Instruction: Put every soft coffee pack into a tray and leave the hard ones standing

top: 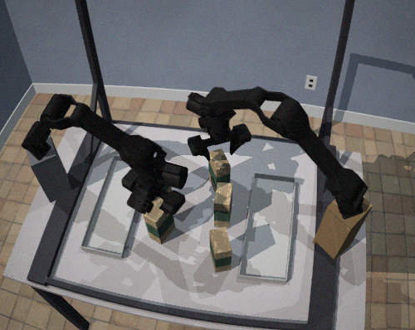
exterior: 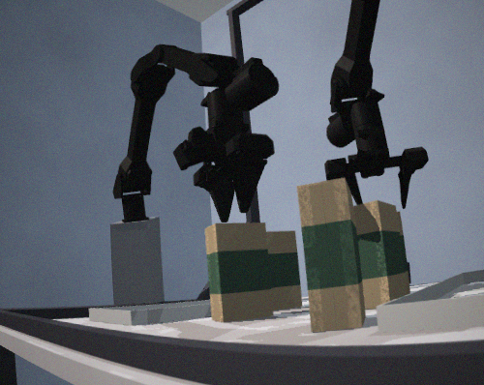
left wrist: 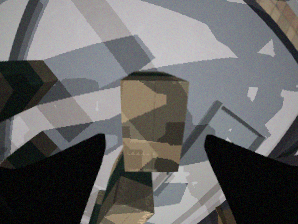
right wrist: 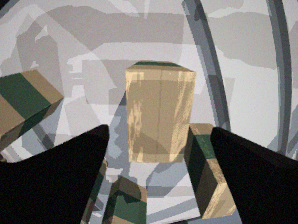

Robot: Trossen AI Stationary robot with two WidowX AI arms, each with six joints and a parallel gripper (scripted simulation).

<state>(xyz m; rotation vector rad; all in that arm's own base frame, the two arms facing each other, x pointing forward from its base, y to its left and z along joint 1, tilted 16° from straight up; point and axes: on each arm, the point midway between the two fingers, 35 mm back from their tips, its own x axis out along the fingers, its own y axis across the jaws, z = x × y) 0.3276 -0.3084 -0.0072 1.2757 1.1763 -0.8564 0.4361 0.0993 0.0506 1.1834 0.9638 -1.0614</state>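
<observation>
Top view: both arms reach inward over the tabletop point(top: 187, 290), elbows bent, hands pointing down. The left hand point(top: 220, 153) point(exterior: 381, 205) point(left wrist: 156, 140) is spread wide above the far pack point(top: 220, 166) point(exterior: 403, 251) point(left wrist: 155, 125) of the row of three, holding nothing. The right hand point(top: 157, 207) point(exterior: 233, 216) point(right wrist: 161, 132) is likewise spread and holds nothing, its fingertips just above the nearer pack point(top: 159, 224) point(exterior: 239, 271) point(right wrist: 160, 115) of its pair.

Every pack stands upright on the tabletop, outside the trays. Beside the row of three lies the left tray point(top: 263, 278) point(exterior: 421, 314) point(left wrist: 245, 121); the right tray point(top: 101, 251) point(exterior: 111, 316) point(right wrist: 212, 75) lies beside the pair. Tan wrapping and a green band around the middle mark the packs; no brand or writing can be read, only faint marks on top of the far pack in the left wrist view.
</observation>
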